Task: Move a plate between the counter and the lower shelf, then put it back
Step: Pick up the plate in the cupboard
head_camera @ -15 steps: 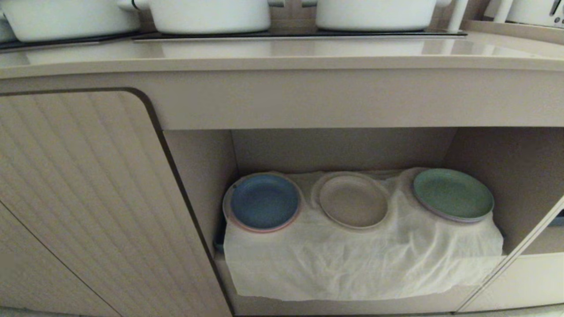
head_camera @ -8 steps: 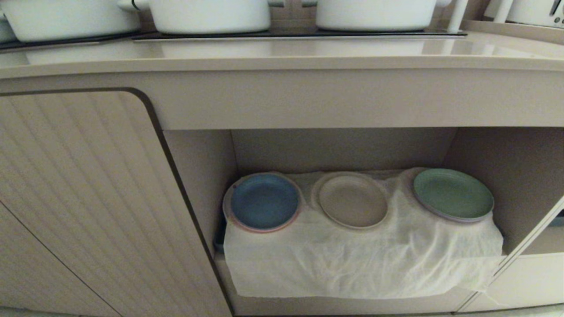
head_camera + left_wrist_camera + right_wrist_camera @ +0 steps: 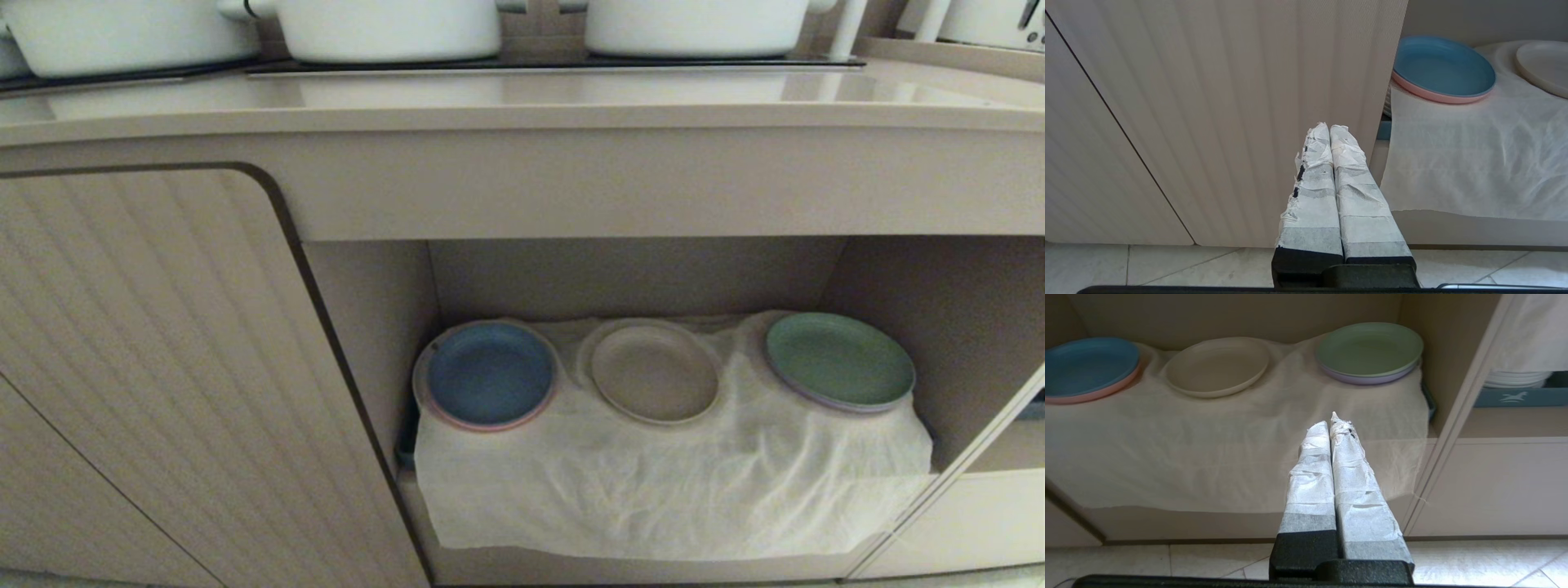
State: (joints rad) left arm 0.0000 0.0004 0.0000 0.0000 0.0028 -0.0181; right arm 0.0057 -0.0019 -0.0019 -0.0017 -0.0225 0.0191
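The cream-beige plate [image 3: 655, 371] lies flat in the middle of the lower shelf [image 3: 637, 278], on its white cloth, and shows as well in the right wrist view [image 3: 1216, 366]. The counter [image 3: 522, 102] runs above the niche. My right gripper [image 3: 1331, 421] is shut and empty, low in front of the shelf, nearer the green plate than the cream one. In front of the ribbed cabinet door, left of the niche, my left gripper [image 3: 1329, 128] is shut and empty. Neither arm shows in the head view.
A blue plate with a pink rim [image 3: 488, 374] lies left of the cream plate and a green plate [image 3: 839, 361] on its right. White pots [image 3: 384, 28] stand on the black hob. A ribbed door [image 3: 147, 359] closes the left. White dishes [image 3: 1519, 377] sit beyond the right post.
The cloth's hanging lower right corner has shifted slightly. The plates and the head view have stayed where they were.
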